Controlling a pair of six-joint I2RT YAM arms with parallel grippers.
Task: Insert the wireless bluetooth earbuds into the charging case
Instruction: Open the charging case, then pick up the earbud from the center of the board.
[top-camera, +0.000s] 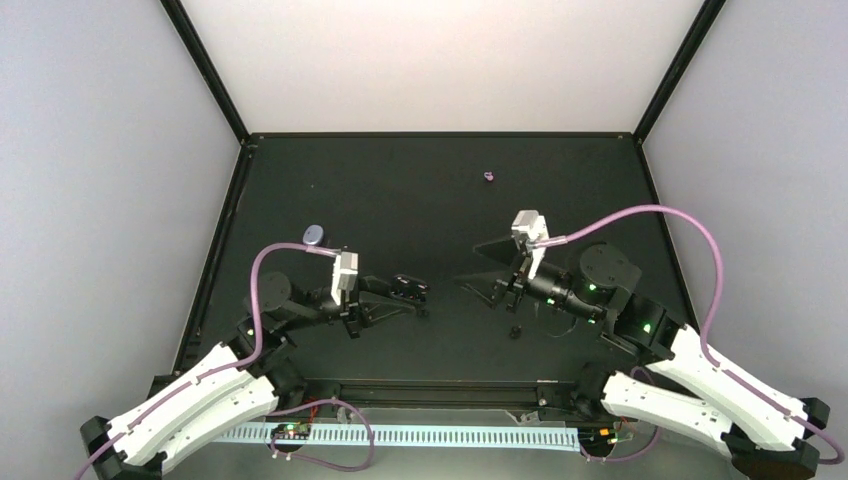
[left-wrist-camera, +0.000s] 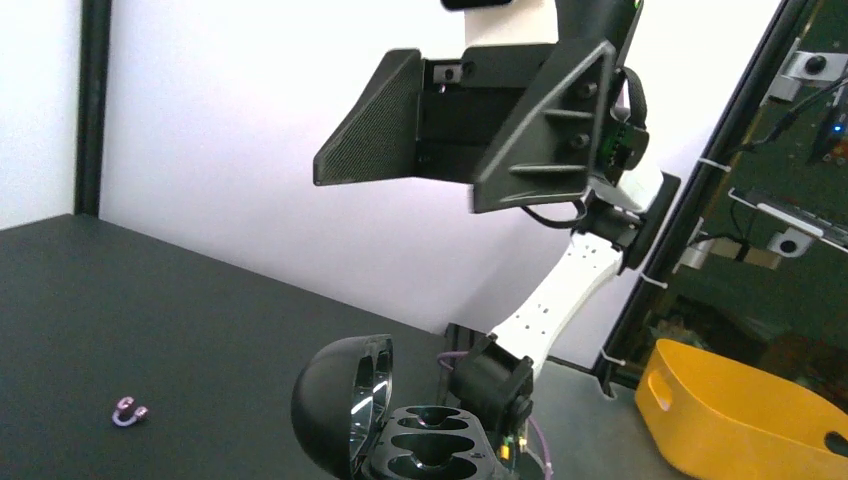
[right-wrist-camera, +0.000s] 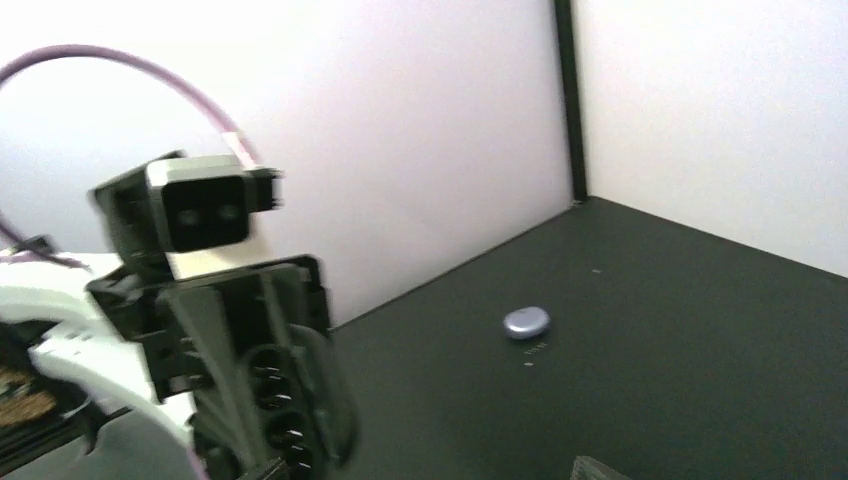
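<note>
The charging case (left-wrist-camera: 400, 435), a dark clamshell, stands open with its lid (left-wrist-camera: 335, 405) raised and two empty sockets showing. My left gripper (top-camera: 413, 296) is shut on it, low over the table's middle; it also shows in the right wrist view (right-wrist-camera: 275, 400). One earbud lies as a tiny purple bit on the far mat, also in the left wrist view (left-wrist-camera: 130, 411). My right gripper (top-camera: 468, 265) is open and empty, facing the case from the right; its fingers (left-wrist-camera: 390, 120) hang above the case.
A lavender oval pebble (top-camera: 314, 234) lies on the mat behind the left arm, also in the right wrist view (right-wrist-camera: 526, 322). A tiny black bit (top-camera: 515, 330) lies near the right arm. A yellow bin (left-wrist-camera: 740, 420) stands off the table. Black frame posts edge the mat.
</note>
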